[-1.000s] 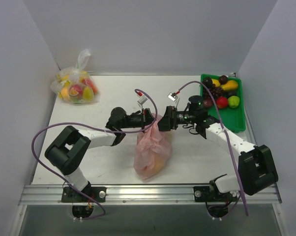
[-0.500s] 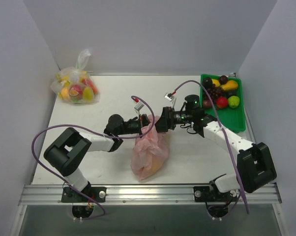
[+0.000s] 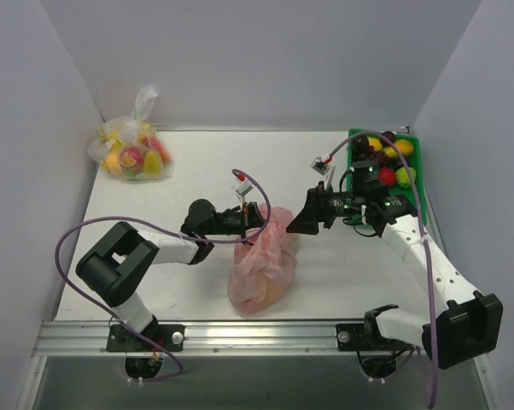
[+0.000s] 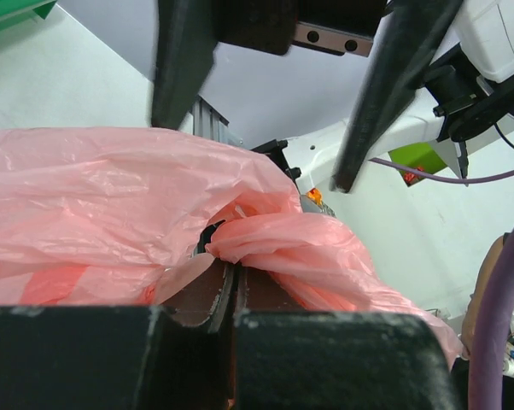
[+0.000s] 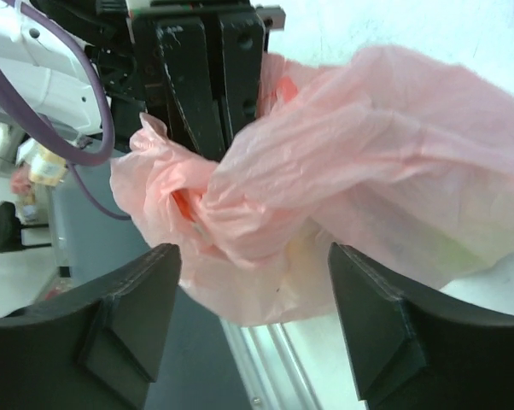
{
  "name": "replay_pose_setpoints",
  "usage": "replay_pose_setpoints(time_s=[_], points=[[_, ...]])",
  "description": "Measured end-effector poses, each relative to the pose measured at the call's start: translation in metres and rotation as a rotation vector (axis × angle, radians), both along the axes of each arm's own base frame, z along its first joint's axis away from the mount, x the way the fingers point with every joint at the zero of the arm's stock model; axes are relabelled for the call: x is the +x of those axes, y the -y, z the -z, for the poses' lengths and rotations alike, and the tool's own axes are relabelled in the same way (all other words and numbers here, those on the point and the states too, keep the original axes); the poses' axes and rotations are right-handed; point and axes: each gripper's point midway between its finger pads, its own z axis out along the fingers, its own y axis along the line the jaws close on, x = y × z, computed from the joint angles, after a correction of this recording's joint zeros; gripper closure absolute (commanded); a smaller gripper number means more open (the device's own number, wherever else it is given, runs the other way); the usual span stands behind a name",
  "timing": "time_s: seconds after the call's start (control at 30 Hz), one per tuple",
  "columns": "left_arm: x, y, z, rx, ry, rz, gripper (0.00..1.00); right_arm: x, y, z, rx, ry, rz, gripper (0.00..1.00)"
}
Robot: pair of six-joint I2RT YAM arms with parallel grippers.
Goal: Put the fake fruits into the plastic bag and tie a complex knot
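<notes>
Pulling back from the plastic bag (image 3: 261,265), we hold our right fingers (image 5: 129,325) open; left fingers (image 4: 325,359) stay clamped on its bunched top, the knot seemingly unfinished.

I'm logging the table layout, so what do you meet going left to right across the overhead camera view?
clear bag of fruit → pink bag → right gripper → green tray

Left tool (image 3: 261,215) clamped, right tool (image 3: 291,224) spread.
</notes>
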Motion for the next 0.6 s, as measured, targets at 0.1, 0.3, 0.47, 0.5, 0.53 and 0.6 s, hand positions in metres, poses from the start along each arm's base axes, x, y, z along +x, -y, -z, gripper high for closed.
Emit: replay_pose_setpoints(time_s=[0.1,0.3,0.47,0.5,0.53,0.6], points=[[0.0,0.0,-0.001,-0.002,0.004,0.006,1.0,-0.009,0.008,0.006,-0.013,-0.035,0.001,0.38],[0.0,0.001,-0.005,-0.008,0.014,0.011,1.0,-0.026,0.006,0.022,-0.021,-0.114,-0.032,0.62],[-0.003,0.002,-0.004,-0.007,0.021,0.023,1.0,-0.019,-0.002,0.02,0.006,-0.125,-0.03,0.89],[-0.004,0.003,-0.004,-0.007,0.022,0.027,1.0,-0.017,-0.003,0.021,0.009,-0.131,-0.026,0.92],[-0.006,0.003,-0.004,-0.007,0.023,0.03,1.0,-0.014,-0.005,0.021,0.013,-0.135,-0.022,0.94],[-0.008,0.004,-0.004,-0.007,0.025,0.035,1.0,-0.009,-0.007,0.021,0.023,-0.146,-0.012,0.98]])
